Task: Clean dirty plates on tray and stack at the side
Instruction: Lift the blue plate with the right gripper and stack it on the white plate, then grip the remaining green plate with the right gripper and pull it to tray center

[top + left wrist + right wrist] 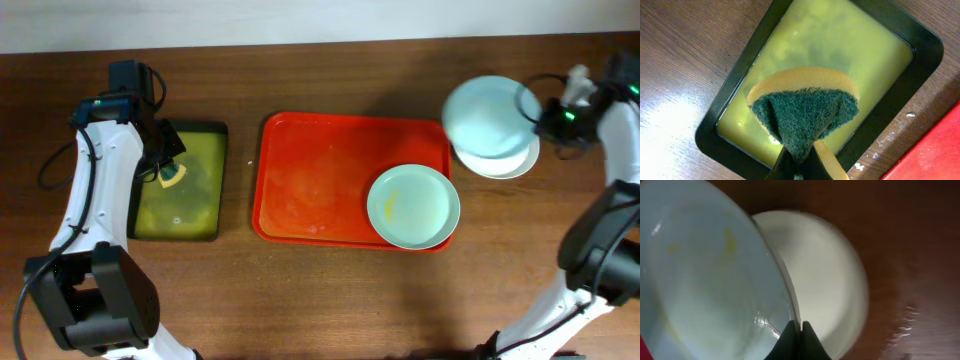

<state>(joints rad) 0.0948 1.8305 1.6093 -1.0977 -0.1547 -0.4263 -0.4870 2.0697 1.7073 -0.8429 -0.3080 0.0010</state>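
Left pincer (799,167) clamped on a green-and-yellow sponge (805,107), held over the black tray (715,125) of yellow-green liquid. Whether the sponge touches the liquid is hard to say. Red tray (300,170) mid-table, just right of the black one. Pale blue-green plate (413,206) sits at its right end, yellowish smear inside. Right pincer (797,337) pinched on the rim of a second blue-green plate (705,280), faint yellow marks, held over the white plate (825,280). White plate lies on the table off the red tray's far right corner.
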